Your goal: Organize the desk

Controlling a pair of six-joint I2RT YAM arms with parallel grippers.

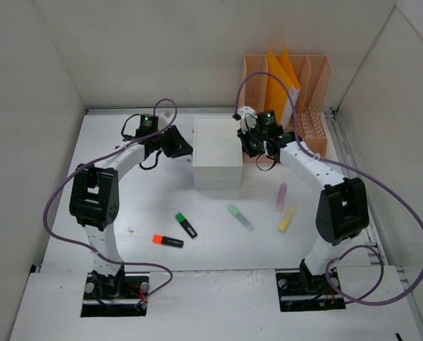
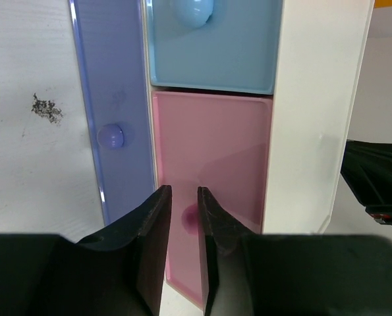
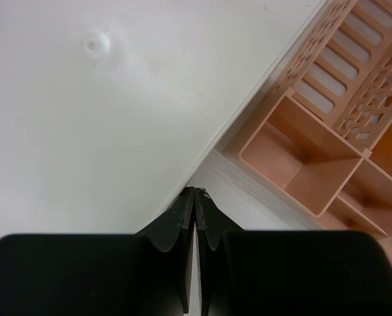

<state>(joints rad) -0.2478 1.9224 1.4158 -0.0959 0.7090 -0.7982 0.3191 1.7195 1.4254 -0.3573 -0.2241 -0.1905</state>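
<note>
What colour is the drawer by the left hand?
Pink, like its knob. The drawer shows best in the left wrist view.

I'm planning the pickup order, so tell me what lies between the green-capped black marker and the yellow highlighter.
The pale green highlighter lies between the marker and the yellow highlighter, touching neither, on the desk; the top external view shows it.
</note>
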